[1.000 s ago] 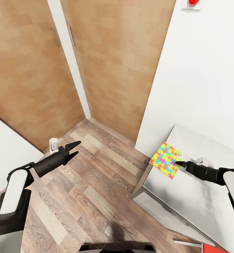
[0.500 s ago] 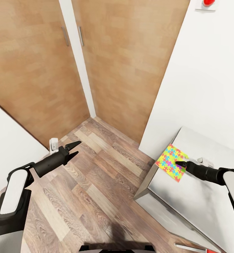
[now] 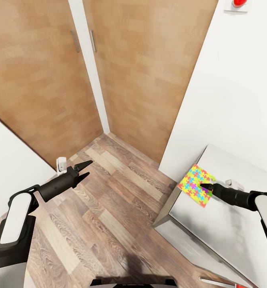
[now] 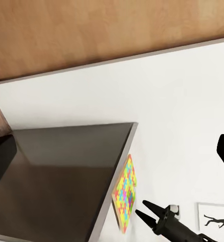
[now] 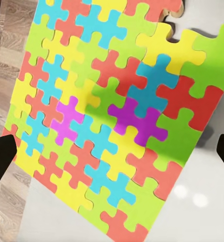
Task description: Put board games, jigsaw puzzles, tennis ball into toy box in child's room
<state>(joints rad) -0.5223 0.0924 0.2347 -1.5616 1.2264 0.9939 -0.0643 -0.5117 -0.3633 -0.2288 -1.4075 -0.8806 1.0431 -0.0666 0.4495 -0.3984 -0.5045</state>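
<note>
A jigsaw puzzle (image 3: 196, 185) of yellow, green, blue and red pieces lies flat at the near left corner of the table (image 3: 229, 228), slightly overhanging its edge. My right gripper (image 3: 202, 186) reaches over it, open. In the right wrist view the puzzle (image 5: 112, 101) spreads between the two dark fingertips (image 5: 1, 156). The left wrist view shows the puzzle (image 4: 126, 194) edge-on beside the table's dark side panel (image 4: 56, 181), with the right gripper (image 4: 146, 212) spread just above it. My left gripper (image 3: 83, 170) hangs open over the wood floor, holding nothing.
Tall wooden doors (image 3: 141, 72) with slim handles fill the corner ahead, and a white wall (image 3: 237, 92) runs behind the table. Wood-plank floor (image 3: 109, 208) lies between my arms. A black silhouette picture (image 4: 216, 220) hangs on the wall.
The head camera swung, shifting doors, table and puzzle rightward in view. The right gripper's tip now stands further over the puzzle. Left arm unchanged.
</note>
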